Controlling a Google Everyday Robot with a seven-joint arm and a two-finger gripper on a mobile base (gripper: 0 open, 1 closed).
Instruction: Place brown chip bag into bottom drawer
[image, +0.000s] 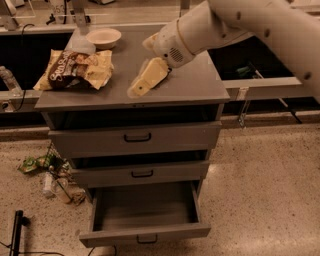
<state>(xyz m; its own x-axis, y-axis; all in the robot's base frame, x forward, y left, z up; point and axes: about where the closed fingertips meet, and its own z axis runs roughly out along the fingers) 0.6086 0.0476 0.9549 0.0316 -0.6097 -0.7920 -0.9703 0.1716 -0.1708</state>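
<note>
The brown chip bag (75, 70) lies crumpled on the left of the grey cabinet top (195, 82), with its "Sea Salt" panel facing up. My gripper (145, 81) hangs low over the middle of the cabinet top, a short way right of the bag and not touching it. It points down and to the left, and holds nothing. The bottom drawer (145, 234) is pulled out below the two shut drawers, and its box shows nothing inside.
A pale bowl (103, 37) stands at the back of the top, behind the bag. The top drawer (136, 137) and middle drawer (142, 173) are shut. Litter and bottles (50, 172) lie on the floor left of the cabinet. A black pole (16, 232) stands at bottom left.
</note>
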